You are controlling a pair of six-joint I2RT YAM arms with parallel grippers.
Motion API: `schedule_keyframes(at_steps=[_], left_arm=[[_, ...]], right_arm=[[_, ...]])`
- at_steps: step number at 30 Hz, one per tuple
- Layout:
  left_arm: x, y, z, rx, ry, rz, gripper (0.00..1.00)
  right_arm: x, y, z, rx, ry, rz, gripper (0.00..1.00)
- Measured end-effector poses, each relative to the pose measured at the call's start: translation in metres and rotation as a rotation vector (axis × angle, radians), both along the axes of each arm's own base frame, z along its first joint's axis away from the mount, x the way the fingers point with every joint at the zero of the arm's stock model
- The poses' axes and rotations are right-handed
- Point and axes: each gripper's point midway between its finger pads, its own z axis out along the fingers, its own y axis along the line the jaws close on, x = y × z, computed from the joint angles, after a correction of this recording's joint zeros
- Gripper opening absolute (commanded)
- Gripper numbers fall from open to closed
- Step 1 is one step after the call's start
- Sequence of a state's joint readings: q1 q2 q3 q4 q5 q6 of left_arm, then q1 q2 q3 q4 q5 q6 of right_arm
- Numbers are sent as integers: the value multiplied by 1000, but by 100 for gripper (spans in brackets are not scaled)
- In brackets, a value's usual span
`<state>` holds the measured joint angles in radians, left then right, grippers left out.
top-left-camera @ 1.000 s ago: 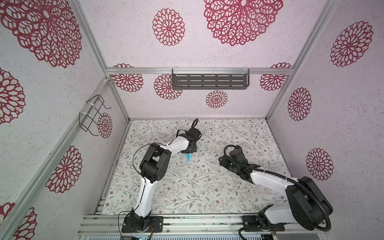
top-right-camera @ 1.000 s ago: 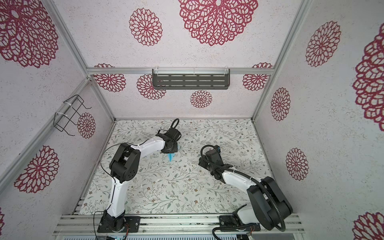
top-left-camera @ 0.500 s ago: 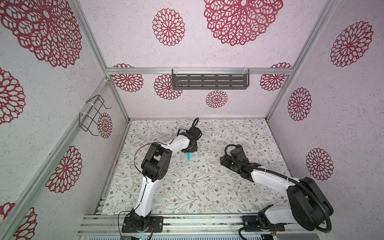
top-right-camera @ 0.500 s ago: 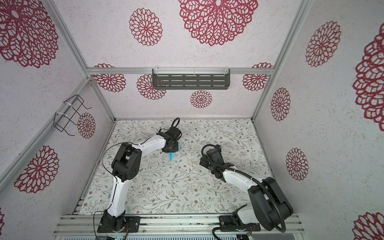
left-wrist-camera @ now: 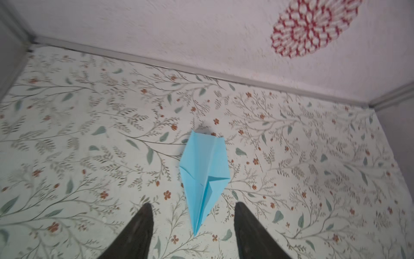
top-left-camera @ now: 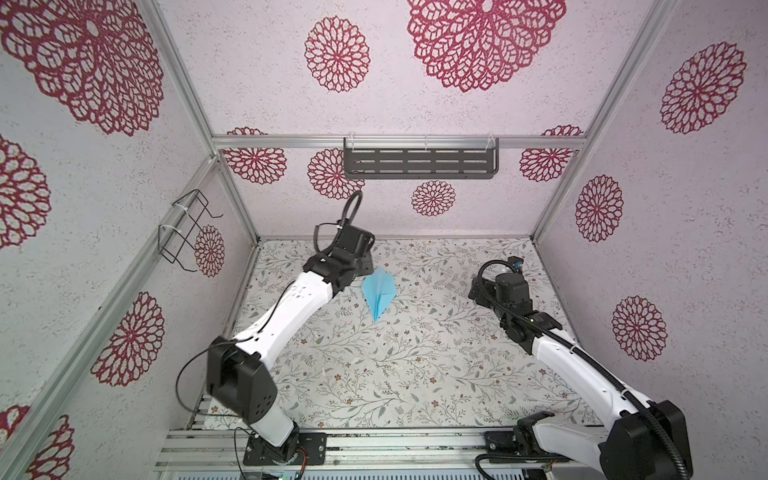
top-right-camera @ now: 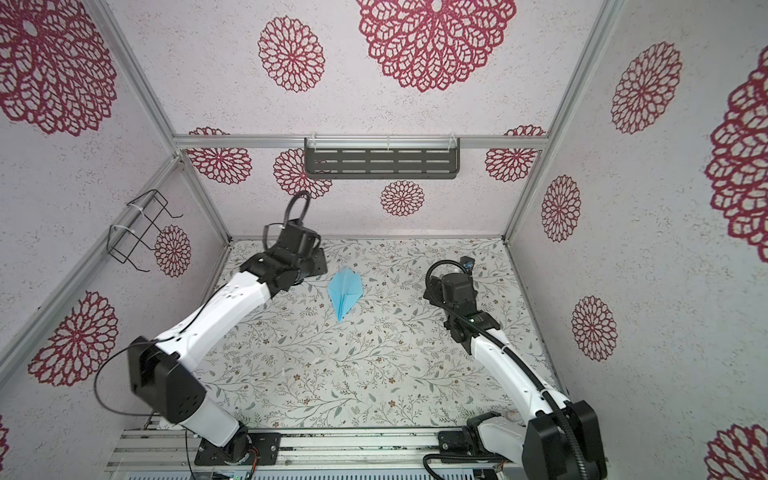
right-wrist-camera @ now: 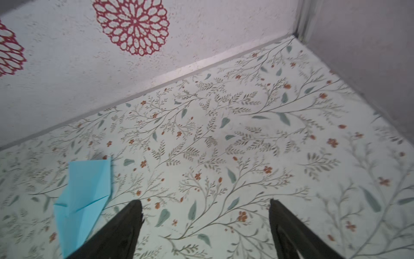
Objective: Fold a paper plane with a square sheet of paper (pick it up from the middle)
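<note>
- The surface [top-left-camera: 415, 374] carries the paper plane [top-left-camera: 377, 293], which now lies free and flat.
- The left fingers [left-wrist-camera: 143, 224] have let go and are spread open, just clear of the plane.
- The right fingers [right-wrist-camera: 125, 224], wide open, have drawn well away from the plane; the folding looks finished.

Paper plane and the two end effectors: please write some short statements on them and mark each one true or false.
1. The paper plane lies free on the table. True.
2. The left end effector is shut on the plane. False: its fingers stand apart and touch no paper.
3. The right end effector is open and empty. True.
4. The plane is folded from red paper. False: it is light blue.
</note>
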<state>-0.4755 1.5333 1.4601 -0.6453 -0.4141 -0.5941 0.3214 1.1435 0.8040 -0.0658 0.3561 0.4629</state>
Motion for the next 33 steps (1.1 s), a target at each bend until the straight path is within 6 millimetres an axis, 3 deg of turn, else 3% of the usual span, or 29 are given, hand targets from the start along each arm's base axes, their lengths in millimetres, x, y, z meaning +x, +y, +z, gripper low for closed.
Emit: schedule_keyframes(at_steps=[4,6,10,15,19,23,29,33], left_arm=[[-29,79,-9,87,-71,191,100],[-46,113,-27,128,-78,288,97],[-81,174,-68,210,-68,465,97],[-108,224,-107,292,-56,618,97],[-107,244,-119,337,-38,637,97],[-91,250,-128,346,-65,587,97],[-76,234,-159,315,-105,387,97],[-63,225,-155,262,-200,286,97]], right_arm=[[-6,-38,-2,-112,-55,-95,99],[-12,-57,-11,-157,-62,-143,99],[-27,-97,-49,-230,-31,-242,99],[-50,-129,-96,-269,11,-309,99],[-50,-123,-120,-276,7,-250,99],[-37,-113,-123,-278,-35,-177,99],[-16,-98,-115,-281,-122,-83,99],[-4,-91,-117,-280,-145,-32,99]])
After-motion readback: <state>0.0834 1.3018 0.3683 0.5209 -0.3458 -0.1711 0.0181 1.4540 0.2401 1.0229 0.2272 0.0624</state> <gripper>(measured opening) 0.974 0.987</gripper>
